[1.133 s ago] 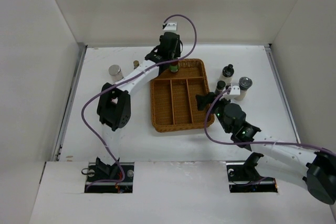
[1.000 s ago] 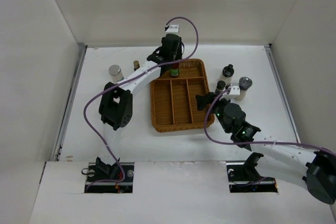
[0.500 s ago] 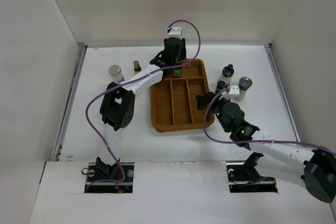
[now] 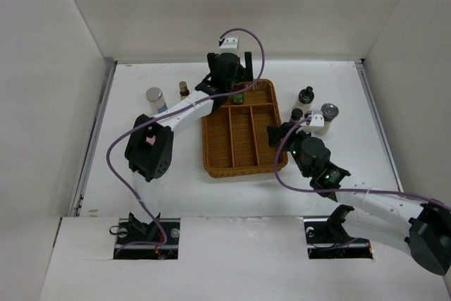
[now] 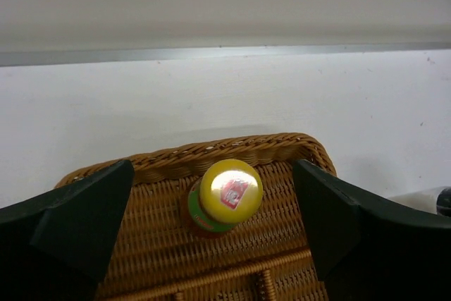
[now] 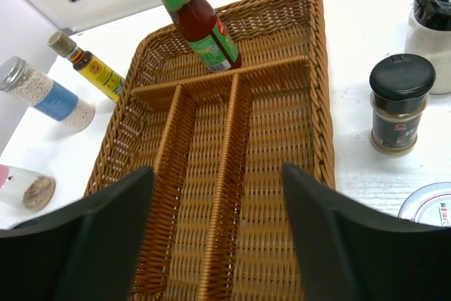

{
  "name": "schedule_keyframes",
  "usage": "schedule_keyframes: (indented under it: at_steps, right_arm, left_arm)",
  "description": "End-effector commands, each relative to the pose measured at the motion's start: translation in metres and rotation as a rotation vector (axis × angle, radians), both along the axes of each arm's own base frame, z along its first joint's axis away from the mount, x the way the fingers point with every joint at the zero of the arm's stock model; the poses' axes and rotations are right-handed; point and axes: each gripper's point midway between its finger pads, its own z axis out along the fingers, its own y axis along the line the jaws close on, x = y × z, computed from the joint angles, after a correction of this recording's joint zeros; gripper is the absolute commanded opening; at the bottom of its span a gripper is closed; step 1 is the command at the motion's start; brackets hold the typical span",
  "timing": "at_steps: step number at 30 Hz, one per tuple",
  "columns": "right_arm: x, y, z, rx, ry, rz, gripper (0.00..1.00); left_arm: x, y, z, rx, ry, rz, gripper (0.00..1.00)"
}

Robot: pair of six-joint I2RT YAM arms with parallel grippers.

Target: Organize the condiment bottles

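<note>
Robot lab test cell, not a real kitchen. Plain white panel walls boxing in flat white tabletop on left, far and right sides of overhead view. Two black-and-white robot arms, left and right, bolted into cut-outs along bottom edge, with loose purple cable looped over them. Staged props only: brown wicker divided tray at centre, small condiment bottles scattered beside it.

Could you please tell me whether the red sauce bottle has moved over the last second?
Yes, slightly: the red sauce bottle has shifted rightward along the far compartment of the wicker tray, away from its left rim.
</note>
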Motion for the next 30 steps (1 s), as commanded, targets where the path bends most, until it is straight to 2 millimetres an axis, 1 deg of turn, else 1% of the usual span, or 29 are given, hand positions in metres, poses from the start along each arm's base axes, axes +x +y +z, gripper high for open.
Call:
schedule_keyframes:
  at_steps: [1, 4, 7, 8, 10, 11, 12, 13, 14, 16, 17, 18, 19, 20, 22, 25, 27, 28, 30]
  right_arm:
    - [0.003, 0.001, 0.023, 0.047, -0.047, -0.005, 0.69]
    - [0.002, -0.002, 0.027, 0.043, -0.050, -0.016, 0.46]
    - [0.004, -0.007, 0.026, 0.024, -0.032, -0.038, 0.32]
    - [0.006, -0.012, 0.027, 0.017, -0.024, -0.061, 0.30]
    - [0.011, -0.022, 0.027, -0.004, -0.012, -0.112, 0.27]
    - [0.013, -0.027, 0.029, -0.018, -0.008, -0.139, 0.27]
    - [0.016, -0.034, 0.030, -0.034, -0.004, -0.164, 0.27]
    - [0.019, -0.043, 0.030, -0.050, 0.003, -0.201, 0.29]
    - [0.022, -0.053, 0.030, -0.060, 0.009, -0.238, 0.36]
    - [0.027, -0.069, 0.027, -0.088, 0.025, -0.300, 0.57]
    - [0.029, -0.076, 0.025, -0.105, 0.033, -0.322, 0.66]
    - [0.032, -0.085, 0.021, -0.128, 0.047, -0.352, 0.75]
    - [0.035, -0.095, 0.017, -0.148, 0.063, -0.381, 0.80]
    - [0.038, -0.103, 0.012, -0.164, 0.084, -0.400, 0.82]
    - [0.046, -0.111, 0.002, -0.202, 0.134, -0.407, 0.84]
    - [0.051, -0.118, -0.012, -0.233, 0.194, -0.425, 0.87]
    - [0.046, -0.122, -0.023, -0.261, 0.235, -0.439, 0.93]
    - [0.041, -0.124, -0.027, -0.272, 0.254, -0.448, 0.96]
    - [0.030, -0.125, -0.036, -0.298, 0.286, -0.461, 0.99]
  left_arm:
    - [-0.014, 0.032, 0.111, -0.126, -0.232, 0.065, 1.00]
    - [-0.032, 0.055, 0.147, -0.180, -0.316, 0.099, 1.00]
    - [-0.057, 0.079, 0.174, -0.247, -0.396, 0.133, 1.00]
    - [-0.067, 0.088, 0.177, -0.267, -0.412, 0.149, 1.00]
    - [-0.089, 0.096, 0.174, -0.312, -0.426, 0.156, 1.00]
    - [-0.098, 0.096, 0.169, -0.330, -0.428, 0.151, 0.96]
    - [-0.111, 0.096, 0.162, -0.352, -0.426, 0.139, 0.90]
    - [-0.123, 0.096, 0.152, -0.369, -0.419, 0.121, 0.83]
    - [-0.134, 0.092, 0.141, -0.382, -0.407, 0.099, 0.74]
    - [-0.157, 0.082, 0.113, -0.381, -0.367, 0.049, 0.62]
    - [-0.166, 0.079, 0.096, -0.367, -0.344, 0.032, 0.59]
    - [-0.175, 0.077, 0.081, -0.358, -0.321, 0.013, 0.58]
    - [-0.182, 0.077, 0.068, -0.347, -0.306, 0.000, 0.57]
    - [-0.189, 0.079, 0.057, -0.337, -0.292, -0.010, 0.57]
    - [-0.202, 0.086, 0.037, -0.349, -0.264, -0.016, 0.57]
    - [-0.220, 0.084, 0.015, -0.386, -0.234, -0.054, 0.59]
    - [-0.229, 0.081, 0.005, -0.387, -0.232, -0.089, 0.61]
    - [-0.231, 0.082, 0.001, -0.389, -0.234, -0.091, 0.62]
    - [-0.232, 0.085, -0.001, -0.402, -0.244, -0.090, 0.63]
